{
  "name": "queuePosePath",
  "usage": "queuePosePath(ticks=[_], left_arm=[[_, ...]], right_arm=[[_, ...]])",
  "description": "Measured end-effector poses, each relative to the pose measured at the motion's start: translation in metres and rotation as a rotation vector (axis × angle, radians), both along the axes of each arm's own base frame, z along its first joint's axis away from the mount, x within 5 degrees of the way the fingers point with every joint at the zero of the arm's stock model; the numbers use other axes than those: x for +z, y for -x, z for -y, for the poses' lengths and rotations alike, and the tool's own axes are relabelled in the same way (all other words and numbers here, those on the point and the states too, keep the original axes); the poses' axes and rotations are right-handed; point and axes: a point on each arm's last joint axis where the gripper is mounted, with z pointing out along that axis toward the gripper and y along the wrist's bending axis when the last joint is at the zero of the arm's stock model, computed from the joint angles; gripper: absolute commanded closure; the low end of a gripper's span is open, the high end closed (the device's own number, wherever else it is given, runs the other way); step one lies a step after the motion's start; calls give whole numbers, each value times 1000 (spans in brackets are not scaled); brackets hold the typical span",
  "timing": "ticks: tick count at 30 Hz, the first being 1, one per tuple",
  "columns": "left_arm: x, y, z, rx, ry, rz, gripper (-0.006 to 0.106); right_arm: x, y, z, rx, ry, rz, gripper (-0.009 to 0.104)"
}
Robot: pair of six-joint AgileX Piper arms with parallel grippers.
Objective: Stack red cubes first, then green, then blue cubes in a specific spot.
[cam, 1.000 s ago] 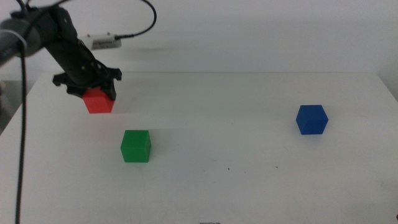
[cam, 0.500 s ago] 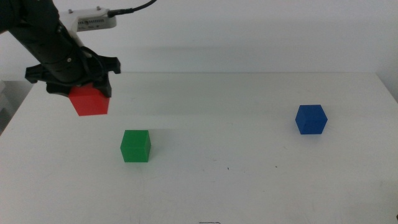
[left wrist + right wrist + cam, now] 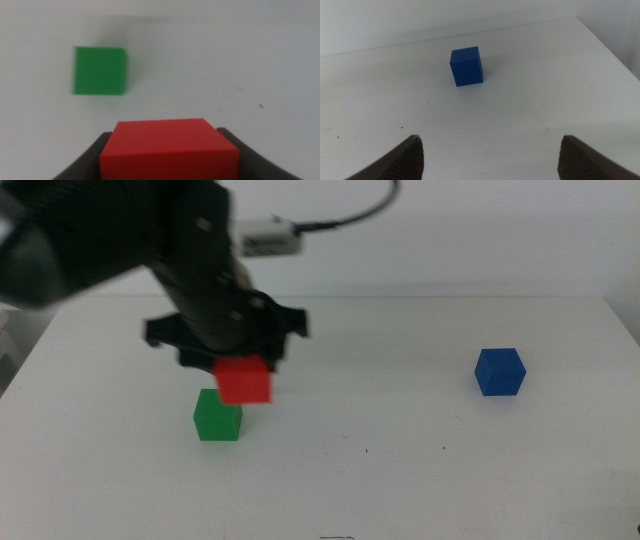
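Left gripper (image 3: 243, 368): clamped on the red cube (image 3: 244, 380), carrying it above the table (image 3: 400, 480), just right of the green cube (image 3: 218, 415).
Red cube handling: probably light, stiff, matte; flat opposite faces suit the jaws.
Blue cube (image 3: 500, 371): far right, untouched.
Right gripper (image 3: 490, 155): partly open, well short of the blue cube.

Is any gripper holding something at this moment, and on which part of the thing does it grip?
The left gripper holds the red cube above the table, its jaws on two opposite side faces. The right gripper holds nothing.
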Motion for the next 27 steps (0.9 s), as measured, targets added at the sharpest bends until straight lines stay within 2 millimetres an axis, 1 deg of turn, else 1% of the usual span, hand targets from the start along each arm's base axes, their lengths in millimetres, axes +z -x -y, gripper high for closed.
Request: queuePosePath(ticks=[7, 12, 16, 21, 24, 27], left_arm=[[-23, 15, 51, -36, 7, -11, 102], [-42, 22, 77, -16, 20, -45, 102], [-62, 24, 90, 8, 6, -83, 102], [-86, 21, 100, 11, -26, -120, 102], [-96, 20, 102, 13, -38, -138, 102], [-101, 19, 103, 14, -46, -148, 102]], right_arm=[[0, 0, 0, 0, 0, 0, 10], [0, 0, 0, 0, 0, 0, 10], [0, 0, 0, 0, 0, 0, 10], [0, 0, 0, 0, 0, 0, 10], [0, 0, 0, 0, 0, 0, 10], [0, 0, 0, 0, 0, 0, 10]])
